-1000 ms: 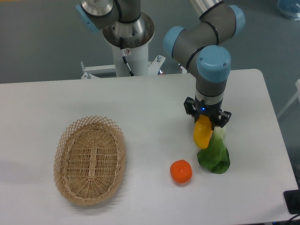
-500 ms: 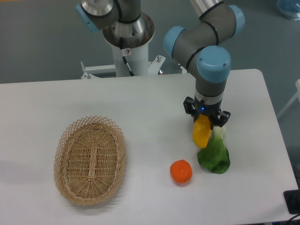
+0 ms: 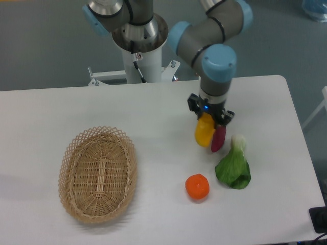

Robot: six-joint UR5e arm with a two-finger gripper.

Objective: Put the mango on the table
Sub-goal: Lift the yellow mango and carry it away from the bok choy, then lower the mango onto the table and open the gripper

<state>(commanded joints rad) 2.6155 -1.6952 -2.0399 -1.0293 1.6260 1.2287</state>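
While the mango [image 3: 205,131] hangs nose-down from the gripper [image 3: 209,116], its long axis runs close to vertical, tilted a little, with the upper end caught between the jaws and the lower end pointing at the table [image 3: 153,117]. The jaws are closed on that upper end. Whether the fruit's tip touches the tabletop I cannot tell from this single view; it looks to be just above it or barely resting.

Taking the mango as landmark: a slim purple-red sweet potato [image 3: 218,139] lies just beside it on its right, seemingly touching or nearly so. Further right and lower sits a leafy green vegetable [image 3: 233,167] with a white stalk. An orange [image 3: 197,187] lies below, near but apart. A wicker basket [image 3: 98,173] is well away to the left.

My judgement is that the release turns on this upright pose: let go as it stands, the mango would topple, and its fall to the right would meet the sweet potato. The bare white surface lies to the mango's left and above it, so a drop or tilt that way looks safer.
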